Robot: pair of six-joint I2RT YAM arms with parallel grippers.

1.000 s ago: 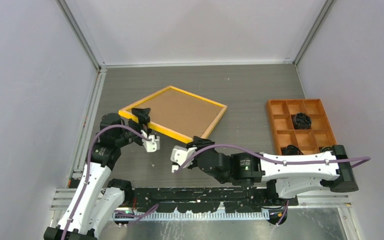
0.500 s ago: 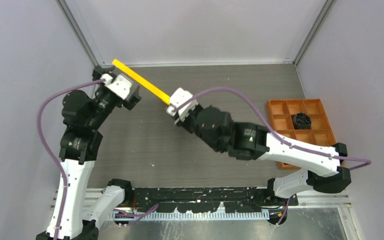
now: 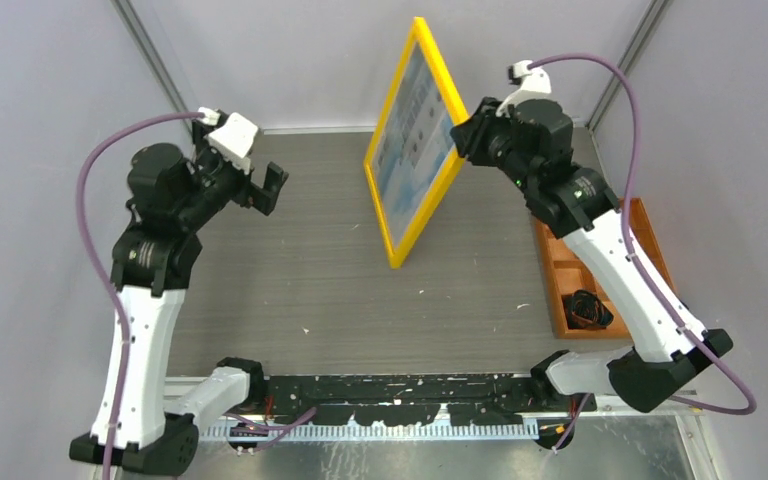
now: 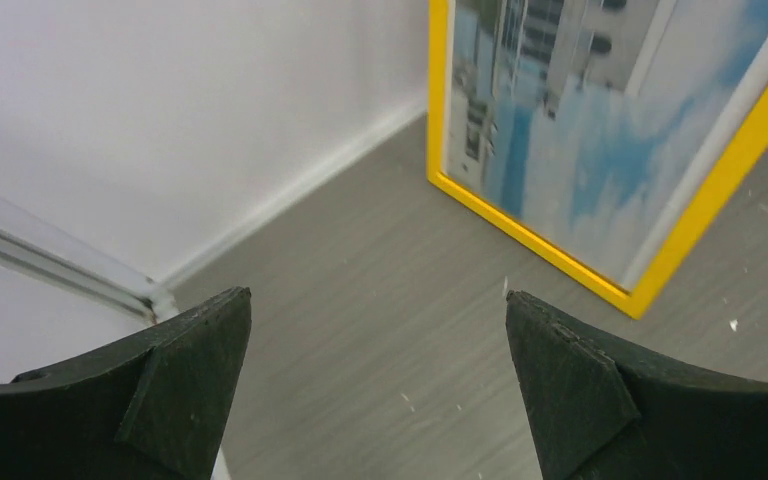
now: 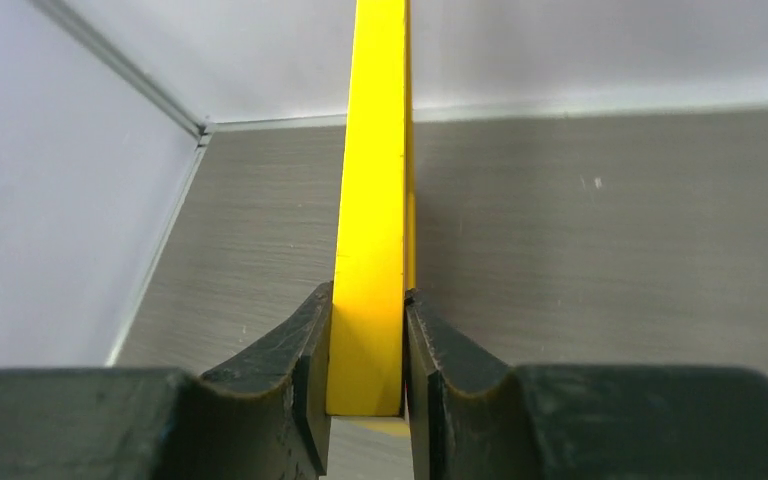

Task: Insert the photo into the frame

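Observation:
The yellow frame point(image 3: 444, 172) stands raised on edge in the middle of the top view, its lower corner near the table. The photo point(image 3: 408, 140) of blue sky and buildings sits inside it, facing left. It also shows in the left wrist view point(image 4: 600, 130), within the frame's yellow border point(image 4: 530, 245). My right gripper point(image 3: 468, 138) is shut on the frame's right edge; in the right wrist view the fingers point(image 5: 305, 370) clamp the yellow edge point(image 5: 370, 250). My left gripper point(image 3: 265, 188) is open and empty, raised to the left of the frame.
An orange compartment tray point(image 3: 570, 285) lies at the right with a black part point(image 3: 585, 308) in it. The enclosure's white walls close in at the back and both sides. Grey table point(image 3: 290, 270) lies between the arms.
The right gripper has swung the frame up and to the right, so it now stands on edge with the photo side showing. The left gripper has risen, still open.

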